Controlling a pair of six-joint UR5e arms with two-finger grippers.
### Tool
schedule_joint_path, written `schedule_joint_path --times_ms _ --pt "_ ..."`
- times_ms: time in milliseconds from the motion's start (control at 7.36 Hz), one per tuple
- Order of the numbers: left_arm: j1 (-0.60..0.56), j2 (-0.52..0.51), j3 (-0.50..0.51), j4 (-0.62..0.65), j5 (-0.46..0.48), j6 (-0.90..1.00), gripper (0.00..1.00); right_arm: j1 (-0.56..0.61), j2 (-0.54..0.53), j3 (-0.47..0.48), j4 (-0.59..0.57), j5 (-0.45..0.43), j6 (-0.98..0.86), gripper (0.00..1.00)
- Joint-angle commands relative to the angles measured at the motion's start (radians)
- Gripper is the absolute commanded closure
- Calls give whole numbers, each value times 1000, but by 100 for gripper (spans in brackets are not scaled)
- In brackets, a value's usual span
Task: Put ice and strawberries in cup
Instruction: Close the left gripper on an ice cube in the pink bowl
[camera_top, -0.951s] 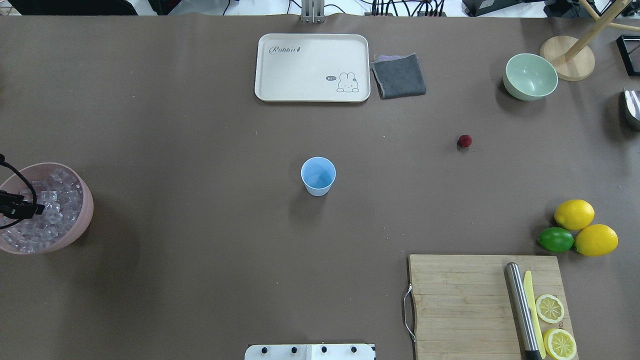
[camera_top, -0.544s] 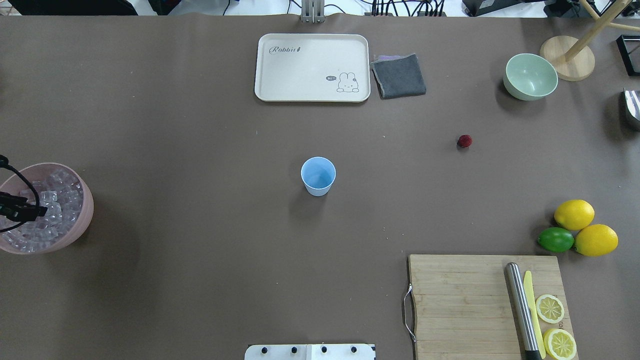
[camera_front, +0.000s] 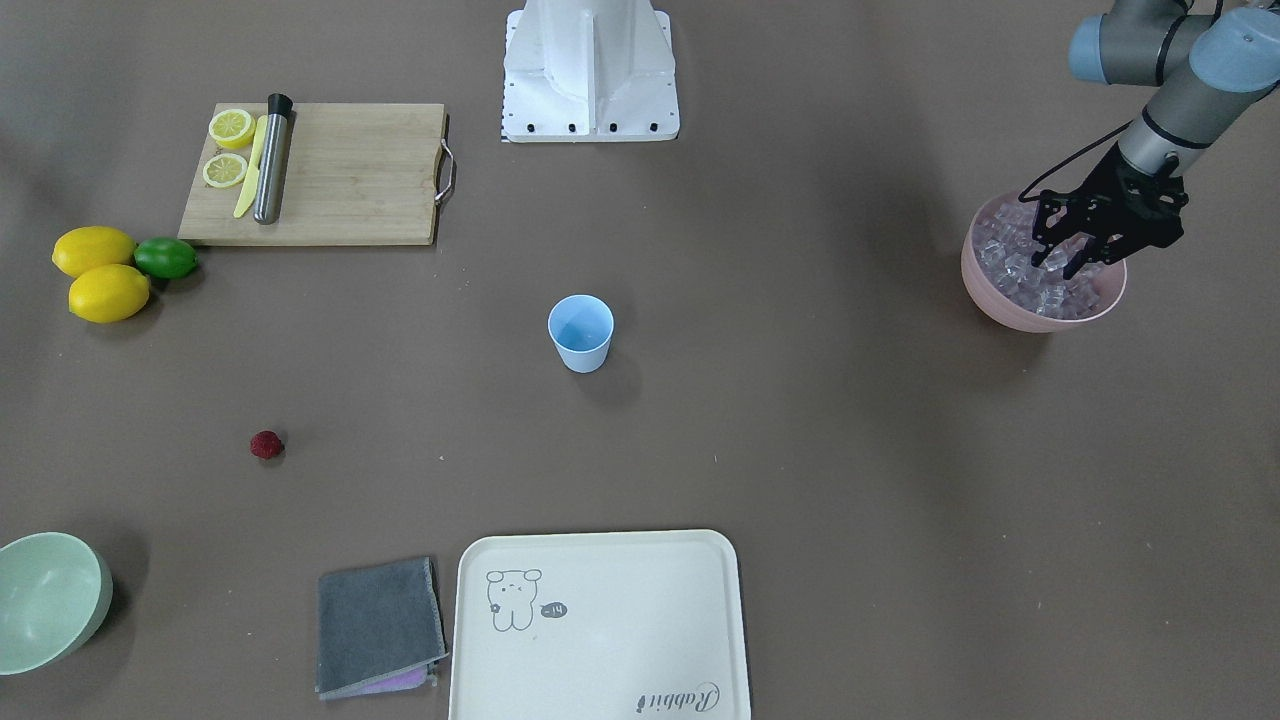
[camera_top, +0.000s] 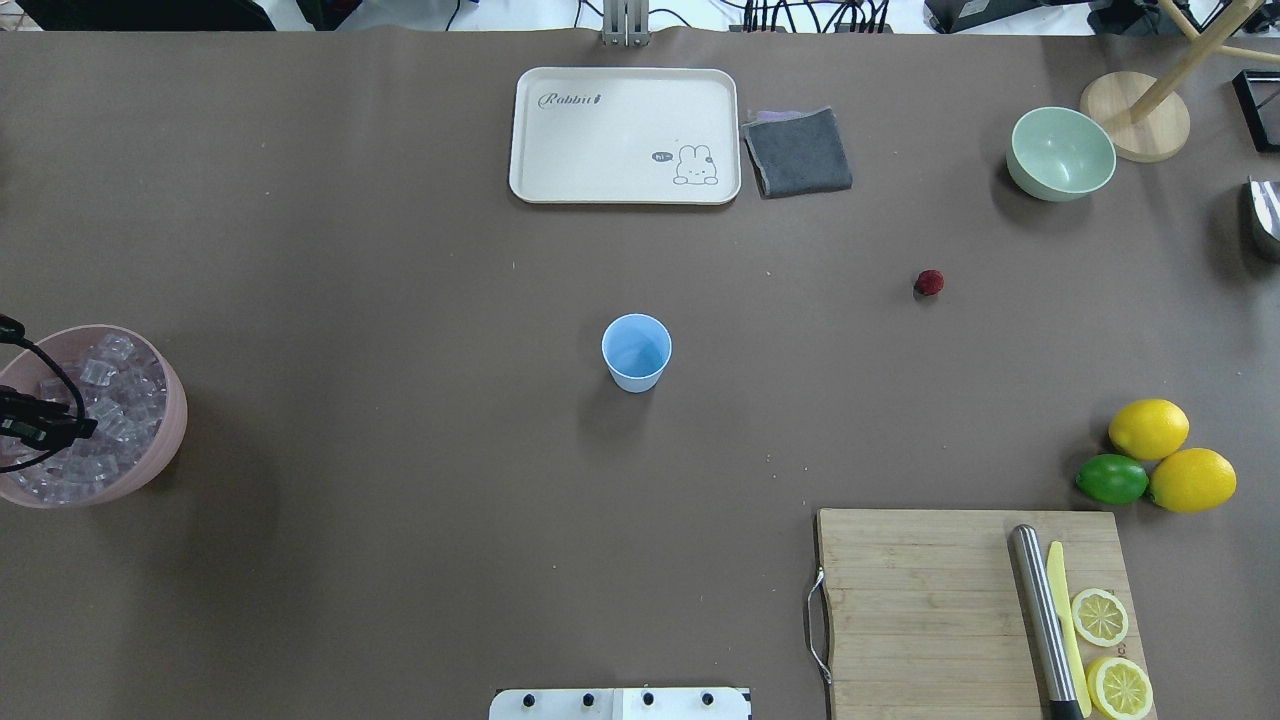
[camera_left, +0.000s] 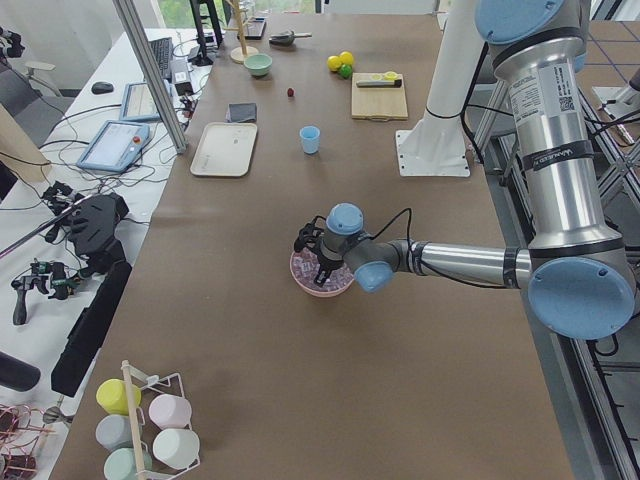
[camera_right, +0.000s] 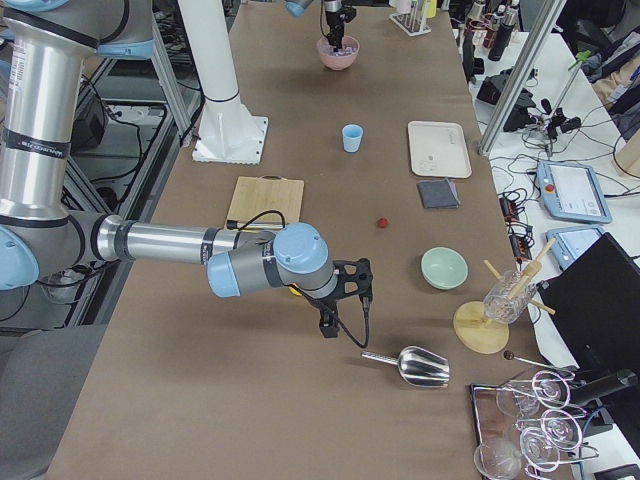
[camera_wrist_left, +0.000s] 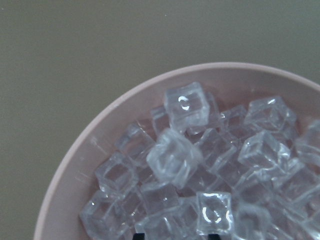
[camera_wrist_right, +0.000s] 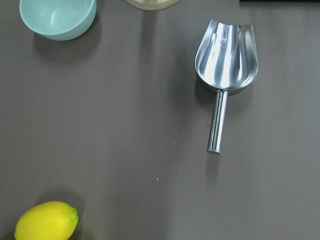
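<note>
The light-blue cup stands upright in the middle of the table, with nothing showing inside; it also shows in the front view. The single dark-red strawberry lies on the table far to its right. Clear ice cubes fill a pink bowl at the table's left end. My left gripper is open, its fingers lowered among the ice. My right gripper hovers near the lemons and shows only in the right side view, and it is open.
A metal scoop lies below my right wrist, near a pale green bowl. Two lemons and a lime sit by a cutting board with lemon slices, knife and muddler. A cream tray and grey cloth lie at the far edge.
My left gripper has sunk slightly into the pink bowl and the ice cubes around it have shifted. The cup and strawberry have not moved.
</note>
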Motion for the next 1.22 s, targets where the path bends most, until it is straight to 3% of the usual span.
schedule_joint_path --times_ms 0,136,544,1087 --pt "1 -4 -3 -1 -5 0 84 0 1 -1 0 0 -1 0" --pt "1 -1 -6 -1 -7 1 93 0 1 -1 0 -2 -1 0" --pt "-8 -1 -21 1 -23 3 93 0 1 -1 0 -5 -2 0" --pt "-120 -33 -28 4 -145 6 93 0 -1 -1 0 -5 -5 0"
